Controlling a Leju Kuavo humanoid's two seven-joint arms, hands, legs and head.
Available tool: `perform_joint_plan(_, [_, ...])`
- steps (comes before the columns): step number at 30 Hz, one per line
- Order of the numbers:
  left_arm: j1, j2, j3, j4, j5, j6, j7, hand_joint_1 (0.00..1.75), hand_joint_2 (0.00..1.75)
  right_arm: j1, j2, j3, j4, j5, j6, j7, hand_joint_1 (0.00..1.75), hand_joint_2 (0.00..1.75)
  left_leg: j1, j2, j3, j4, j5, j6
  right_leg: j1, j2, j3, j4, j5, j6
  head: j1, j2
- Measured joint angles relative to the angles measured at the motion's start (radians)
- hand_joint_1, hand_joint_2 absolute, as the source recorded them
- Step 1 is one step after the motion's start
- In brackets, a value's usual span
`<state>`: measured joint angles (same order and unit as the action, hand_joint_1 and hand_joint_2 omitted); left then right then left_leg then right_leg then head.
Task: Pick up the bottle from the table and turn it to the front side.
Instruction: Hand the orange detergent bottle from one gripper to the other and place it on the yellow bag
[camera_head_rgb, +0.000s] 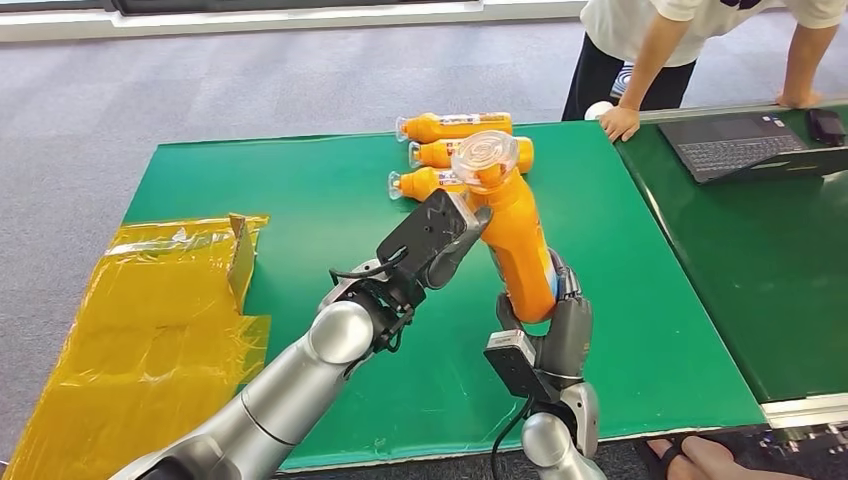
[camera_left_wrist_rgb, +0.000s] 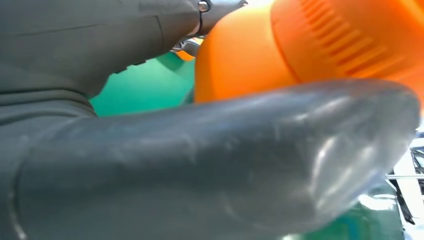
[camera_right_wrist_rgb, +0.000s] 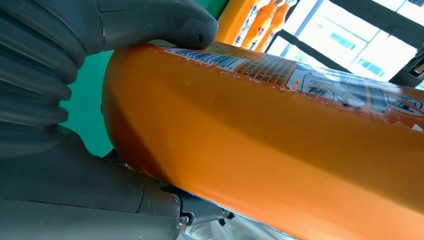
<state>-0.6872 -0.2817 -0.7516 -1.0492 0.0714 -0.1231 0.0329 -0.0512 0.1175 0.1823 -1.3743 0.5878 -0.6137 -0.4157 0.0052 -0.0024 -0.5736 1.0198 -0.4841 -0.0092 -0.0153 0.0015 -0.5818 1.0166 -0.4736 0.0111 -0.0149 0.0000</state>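
A green table (camera_head_rgb: 300, 190) fills the middle of the head view, with a crumpled yellow sheet (camera_head_rgb: 150, 320) spread over its lower left corner and a laptop (camera_head_rgb: 745, 145) on a second green surface at the upper right, where a person's hand (camera_head_rgb: 620, 122) is leaned on the edge. Three spare bottles (camera_head_rgb: 455, 128) are laid on their sides at upper centre. The orange bottle (camera_head_rgb: 520, 245) is held clear of the table, nearly upright and tilted, cap uppermost, at the frame's centre; its lower body is grasped by the right hand (camera_head_rgb: 562, 325). The left hand (camera_head_rgb: 435, 238) is pressed against the bottle's upper part, though whether its fingers are closed round it cannot be told. The turning step appears to be in hand; next, the label with its barcode (camera_right_wrist_rgb: 217, 57) would need to be rotated frontward.
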Motion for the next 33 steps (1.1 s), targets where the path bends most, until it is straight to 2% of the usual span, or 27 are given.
perform_joint_plan(7, [-0.027,-0.018,-0.019,0.043,0.002,0.023,0.001,0.0,1.75,-0.018,0.0,0.0,0.027,-0.017,-0.004,-0.002,1.75,1.75,0.0,0.0,0.0,0.0,0.0,0.0,0.0,0.0,0.0,0.0,0.0,0.0,0.0,0.0])
perform_joint_plan(21, [-0.048,-0.022,-0.034,0.075,0.003,0.024,0.0,0.0,1.75,-0.044,0.001,0.0,0.071,-0.028,-0.005,-0.008,1.75,1.75,0.0,0.0,0.0,0.0,0.0,0.0,0.0,0.0,0.0,0.0,0.0,0.0,0.0,0.0])
perform_joint_plan(33, [-0.118,-0.051,-0.075,0.119,0.049,0.053,0.043,0.0,1.75,-0.083,0.009,0.0,0.105,-0.057,-0.004,-0.009,1.75,1.75,0.0,0.0,0.0,0.0,0.0,0.0,0.0,0.0,0.0,0.0,0.0,0.0,0.0,0.0])
